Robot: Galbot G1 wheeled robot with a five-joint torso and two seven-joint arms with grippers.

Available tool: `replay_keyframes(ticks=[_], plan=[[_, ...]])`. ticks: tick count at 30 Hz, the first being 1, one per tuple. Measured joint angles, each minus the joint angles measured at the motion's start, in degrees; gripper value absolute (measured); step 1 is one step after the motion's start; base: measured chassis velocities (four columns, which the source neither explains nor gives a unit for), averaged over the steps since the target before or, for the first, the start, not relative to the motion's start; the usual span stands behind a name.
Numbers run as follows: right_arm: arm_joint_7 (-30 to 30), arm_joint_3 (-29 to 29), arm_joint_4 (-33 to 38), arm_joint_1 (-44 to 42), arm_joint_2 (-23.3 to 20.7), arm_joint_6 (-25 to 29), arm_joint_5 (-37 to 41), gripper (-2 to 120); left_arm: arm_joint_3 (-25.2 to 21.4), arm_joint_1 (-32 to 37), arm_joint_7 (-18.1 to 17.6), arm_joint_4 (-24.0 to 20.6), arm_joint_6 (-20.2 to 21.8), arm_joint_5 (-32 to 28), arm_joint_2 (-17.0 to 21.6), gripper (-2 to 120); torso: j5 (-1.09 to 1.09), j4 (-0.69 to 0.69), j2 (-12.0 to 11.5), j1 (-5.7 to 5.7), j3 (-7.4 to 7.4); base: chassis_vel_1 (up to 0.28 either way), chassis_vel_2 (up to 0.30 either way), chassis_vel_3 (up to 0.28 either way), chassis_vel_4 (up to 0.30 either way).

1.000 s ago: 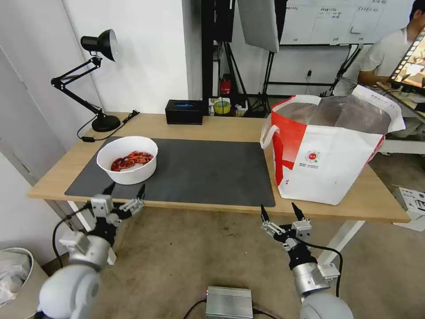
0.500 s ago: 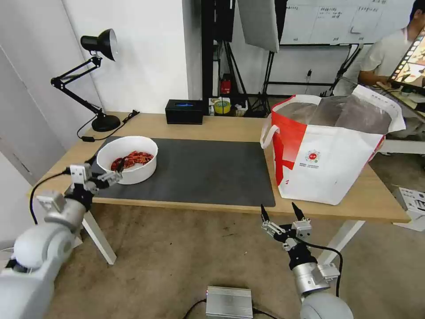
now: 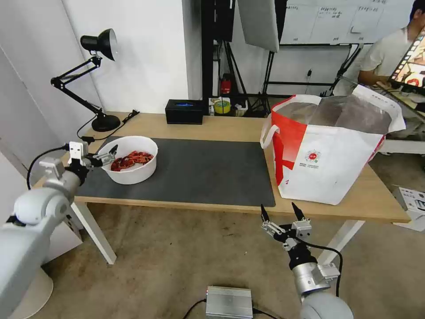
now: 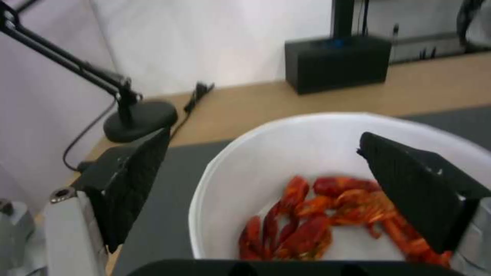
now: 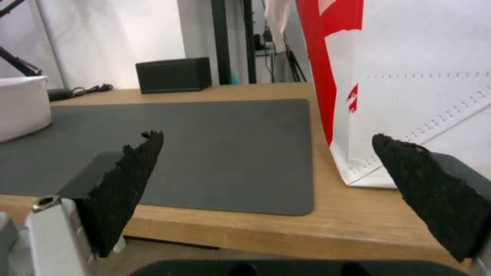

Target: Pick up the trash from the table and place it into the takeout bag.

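Note:
A white round bowl (image 3: pixel 128 170) of red shells (image 3: pixel 133 158) stands on the left end of the dark grey mat (image 3: pixel 199 170) on the wooden table (image 3: pixel 221 126). My left gripper (image 3: pixel 104 153) is open at the bowl's left rim. In the left wrist view (image 4: pixel 263 135) one finger is outside the bowl (image 4: pixel 307 142) and the other is over the shells (image 4: pixel 327 214). The white-and-red takeout bag (image 3: pixel 336 155) stands open at the table's right end. My right gripper (image 3: pixel 280 212) is held open and empty just above table height in front of the table's front edge, facing mat and bag (image 5: pixel 409 76).
A black desk lamp (image 3: pixel 99 79) stands at the table's back left, its cable running near the bowl. A black box (image 3: pixel 184 111) sits at the back edge. A silver box (image 3: pixel 229 302) lies on the floor in front. A person sits far right behind the bag.
My left arm has moved forward from in front of the table's front edge to the bowl's left rim. The right arm has not moved.

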Motion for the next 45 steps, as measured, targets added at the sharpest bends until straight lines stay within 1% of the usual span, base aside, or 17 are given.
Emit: replay_keyframes(ticks=[1,2,3,5,6,9,10,13,14,16,18,19,21,28,43,44,45], plan=[[0.0,0.0,0.0,0.0,0.0,0.0,0.0,100,1.25,-1.58,0.34,1.09,1.26,-0.42,0.5,100,0.0,0.01,0.0,0.0,0.0,0.0,0.0,0.0,0.0],[0.0,0.0,0.0,0.0,0.0,0.0,0.0,100,1.25,-1.58,0.34,1.09,1.26,-0.42,0.5,100,0.0,0.01,0.0,0.0,0.0,0.0,0.0,0.0,0.0],[-0.01,0.0,0.0,0.0,0.0,0.0,0.0,100,2.55,-3.01,0.5,2.03,2.22,-0.74,0.92,100,-0.01,0.01,0.0,0.0,0.0,0.0,0.0,0.0,0.0],[0.0,0.0,0.0,0.0,0.0,0.0,0.0,100,5.66,-6.73,0.79,3.98,5.39,-2.5,1.79,100,-0.01,0.01,0.0,0.0,0.0,0.0,0.0,0.0,0.0],[0.0,0.0,0.0,0.0,0.0,0.0,0.0,100,5.66,-6.73,0.79,3.98,5.39,-2.5,1.79,100,-0.01,0.01,0.0,0.0,0.0,0.0,0.0,0.0,0.0],[0.0,0.0,0.0,0.0,0.0,0.0,0.0,100,10.07,-11.47,0.54,6.77,9.24,-6.49,2.19,100,-0.01,0.0,0.0,0.0,0.0,0.0,0.0,0.0,0.0],[0.0,0.0,0.0,0.0,0.0,0.0,0.0,100,10.07,-11.47,0.54,6.77,9.24,-6.49,2.19,100,-0.01,0.0,0.0,0.0,0.0,0.0,0.0,0.0,0.0],[-0.01,0.0,0.0,0.01,0.0,-0.01,0.0,100,14.43,-16.4,0.4,11.06,12.45,-8.1,2.1,100,0.0,0.0,0.0,0.0,0.0,0.0,0.0,0.0,0.0],[-0.01,0.0,0.0,0.01,0.0,-0.01,0.0,100,14.43,-16.4,0.4,11.06,12.45,-8.1,2.1,100,0.0,0.0,0.0,0.0,0.0,0.0,0.0,0.0,0.0],[-0.01,0.0,0.0,0.0,0.0,0.0,0.0,100,16.58,-18.83,0.37,13.38,13.52,-8.5,1.85,100,-0.01,0.0,0.0,0.0,0.0,0.0,0.0,0.0,0.0],[0.0,0.01,0.0,0.0,0.0,0.0,0.0,100,17.17,-19.54,0.37,14.11,13.68,-8.53,1.78,100,-0.01,0.0,0.0,0.0,0.0,0.0,0.0,0.0,0.0],[-0.01,0.0,0.0,0.0,0.0,-0.01,0.0,100,18.51,-21.38,0.39,15.98,13.85,-8.66,1.6,100,0.0,0.0,0.0,0.0,-0.01,0.0,0.0,0.0,0.0],[0.0,0.0,0.0,0.0,0.0,0.0,0.0,100,20.04,-23.04,0.56,17.92,13.93,-8.77,1.45,100,0.0,0.0,0.01,0.0,-0.01,0.0,0.0,0.0,0.0],[0.0,0.0,0.0,0.0,0.0,-0.01,0.0,100,21.14,-23.92,0.89,19.51,14.64,-9.46,0.98,100,-0.01,0.0,0.01,0.0,-0.01,0.0,0.0,0.0,0.0],[0.0,0.0,0.0,0.0,0.0,-0.01,0.0,100,20.58,-21.92,2.17,19.18,14.84,-9.64,1.01,99,0.01,0.01,0.01,-0.01,-0.01,0.0,0.0,0.0,0.0],[0.0,0.0,0.0,0.0,0.0,-0.01,0.0,100,20.58,-21.86,2.18,19.2,14.85,-9.62,0.93,97,0.0,0.01,0.01,-0.01,-0.01,0.0,0.0,0.0,0.0],[0.0,0.0,0.0,0.0,0.0,-0.01,0.0,100,20.55,-21.77,2.18,19.23,14.75,-9.58,0.81,92,0.0,0.0,0.01,0.0,-0.01,0.0,0.0,0.0,0.0]])
